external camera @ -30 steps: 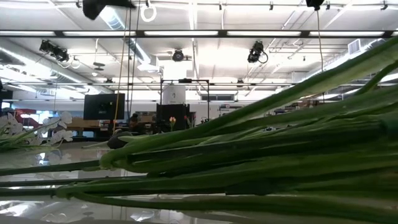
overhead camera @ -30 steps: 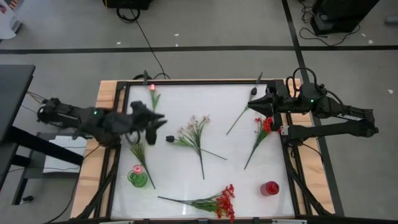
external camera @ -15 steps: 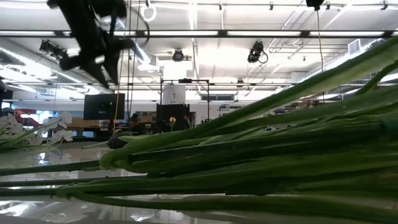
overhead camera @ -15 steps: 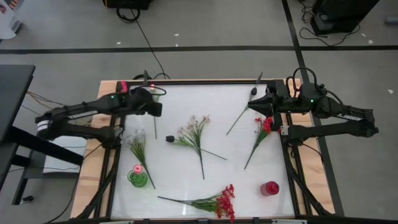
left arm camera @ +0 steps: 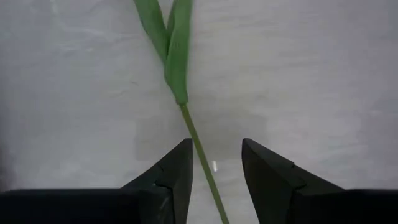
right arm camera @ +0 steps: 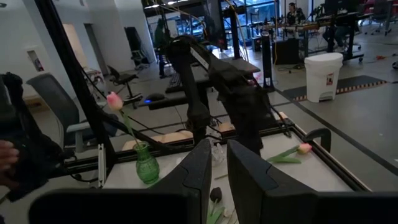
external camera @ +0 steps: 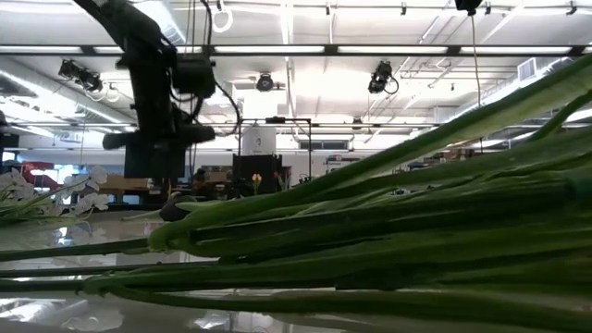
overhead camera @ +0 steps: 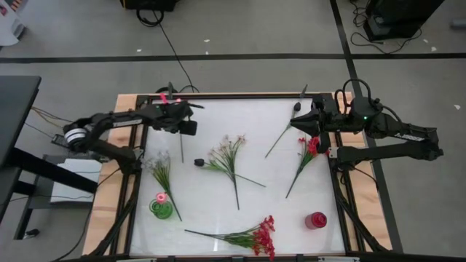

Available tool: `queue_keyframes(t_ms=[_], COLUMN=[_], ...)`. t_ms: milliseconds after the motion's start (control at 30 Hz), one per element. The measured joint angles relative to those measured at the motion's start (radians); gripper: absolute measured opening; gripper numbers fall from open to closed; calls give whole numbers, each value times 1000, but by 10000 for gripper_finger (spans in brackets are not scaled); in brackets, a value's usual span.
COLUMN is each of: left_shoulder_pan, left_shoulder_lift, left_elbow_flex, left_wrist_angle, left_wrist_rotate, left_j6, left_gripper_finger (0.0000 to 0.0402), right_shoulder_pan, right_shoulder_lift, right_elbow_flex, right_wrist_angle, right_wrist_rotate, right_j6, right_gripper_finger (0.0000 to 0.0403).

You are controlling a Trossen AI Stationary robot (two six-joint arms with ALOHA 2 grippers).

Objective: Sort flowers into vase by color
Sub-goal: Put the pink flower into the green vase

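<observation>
**Left pincer lines up over a pink rosebud stem**

Here the table (overhead camera: 218, 109) fills mid-frame in the high view, with flowers scattered across it. The left gripper (overhead camera: 183, 122) hangs in the upper left over a pink rosebud (overhead camera: 177, 104) whose stem (left arm camera: 202, 165) runs down-frame. In the left wrist view the fingers stand parted and empty, the stem passing between them nearer the left fingertip (left arm camera: 180, 165) (not yet pinched). My worry: closing off-centre could nudge the thin stem sideways, or roll it out of the pinch on the slick top. The right gripper (overhead camera: 297, 122) waits at upper right, its fingers near together with a slim gap, holding nothing. A green vase (overhead camera: 161, 206) already holding a pink bud sits lower left; a red vase (overhead camera: 316, 220) lower right.
</observation>
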Motion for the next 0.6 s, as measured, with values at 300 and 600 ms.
queue_keyframes(t_ms=[300, 600], left_shoulder_pan=[67, 109], left_shoulder_lift=[133, 200], left_elbow_flex=[0, 1], left_wrist_angle=[33, 73], left_wrist_rotate=[30, 58], left_j6=[-59, -64], left_gripper_finger=[209, 184], right_shoulder_pan=[0, 0], right_shoulder_lift=[0, 0], right_elbow_flex=[0, 0], right_wrist_angle=[0, 0], right_wrist_rotate=[0, 0], right_j6=[0, 0], right_gripper_finger=[62, 62])
